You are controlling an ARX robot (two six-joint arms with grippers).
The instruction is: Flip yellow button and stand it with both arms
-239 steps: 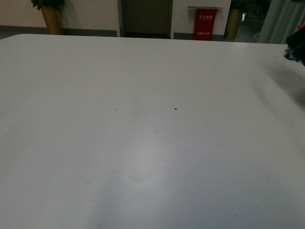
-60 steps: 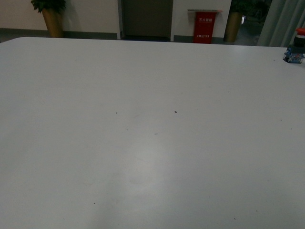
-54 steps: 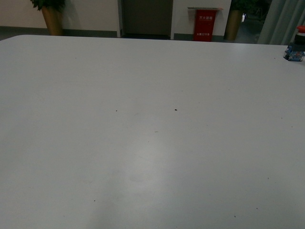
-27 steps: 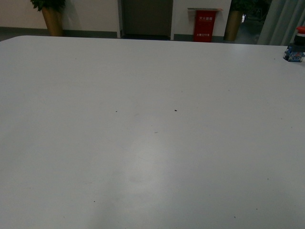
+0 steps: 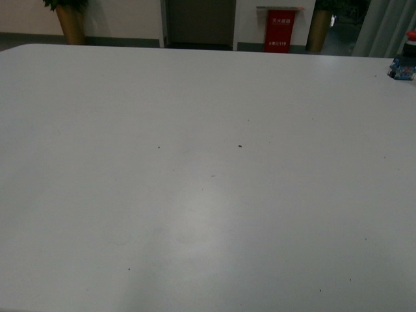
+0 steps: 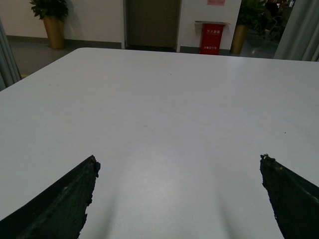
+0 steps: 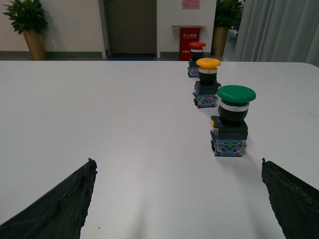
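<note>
The yellow button (image 7: 208,74) stands upright on the white counter (image 7: 109,119), its yellow-orange cap on top, a silver ring and black body under it, and the blue terminal block resting on the surface. It is the middle one of three buttons standing in a row. A green button (image 7: 233,118) stands nearer the right wrist camera, and a red button (image 7: 196,57) stands beyond it, toward the counter's far edge; all three are apart from one another.

Only the right wrist view shows the whole row. The front view catches just the red button (image 5: 407,60) at its right edge, cut off by the frame, and neither arm. The left wrist view shows bare counter (image 6: 164,114) and none of the buttons.

The right hand (image 7: 177,199) is spread wide and grasps nothing, its two dark fingers (image 7: 55,204) well short of the green button. The left hand (image 6: 177,199) is likewise spread wide over bare counter, grasping nothing.

Beyond the counter stand a red box (image 7: 189,41) and potted plants (image 7: 30,27).
</note>
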